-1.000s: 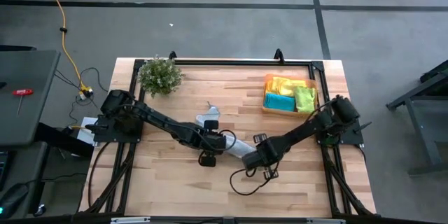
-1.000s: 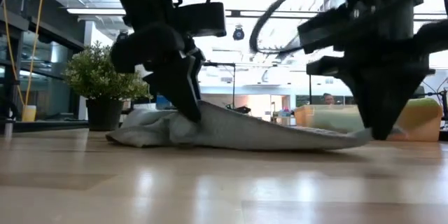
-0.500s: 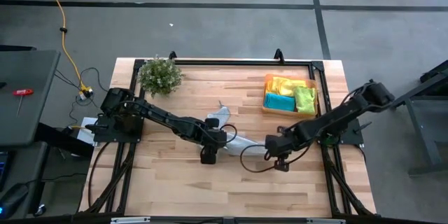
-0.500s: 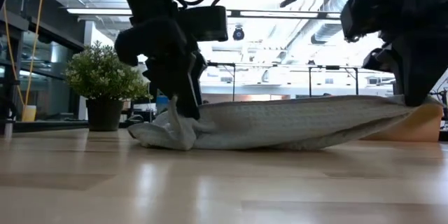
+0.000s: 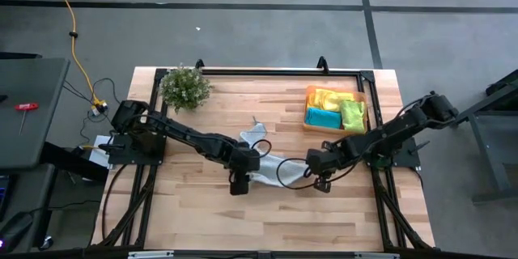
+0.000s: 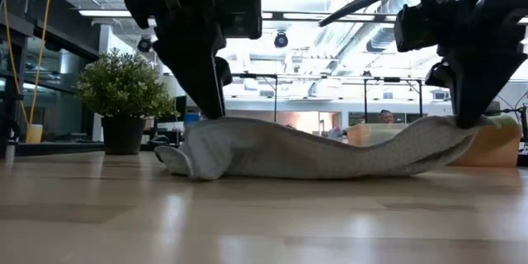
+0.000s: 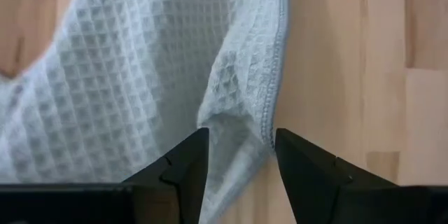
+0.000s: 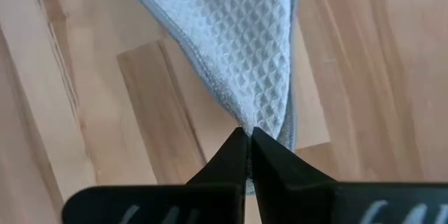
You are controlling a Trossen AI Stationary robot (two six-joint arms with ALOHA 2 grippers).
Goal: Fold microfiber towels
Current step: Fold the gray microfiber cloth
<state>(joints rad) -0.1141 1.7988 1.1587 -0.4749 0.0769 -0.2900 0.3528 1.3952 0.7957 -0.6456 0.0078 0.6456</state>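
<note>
The left arm reaches from the table's left edge toward the middle, its left gripper (image 7: 238, 161) pointing down with the two fingers (image 7: 183, 162) parted. The right arm stretches in from the right edge, bent at the elbow, and the right gripper (image 8: 249, 138) has its fingers pressed together, apparently pinching a corner of the pale grey-blue towel (image 8: 245, 49)

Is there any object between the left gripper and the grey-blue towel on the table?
Nothing visible is between them. The left gripper is open, with a fold of the grey-blue towel directly between its fingers. The right gripper is shut on the towel's other end. The plant and orange tray stand farther back on the table.
</note>
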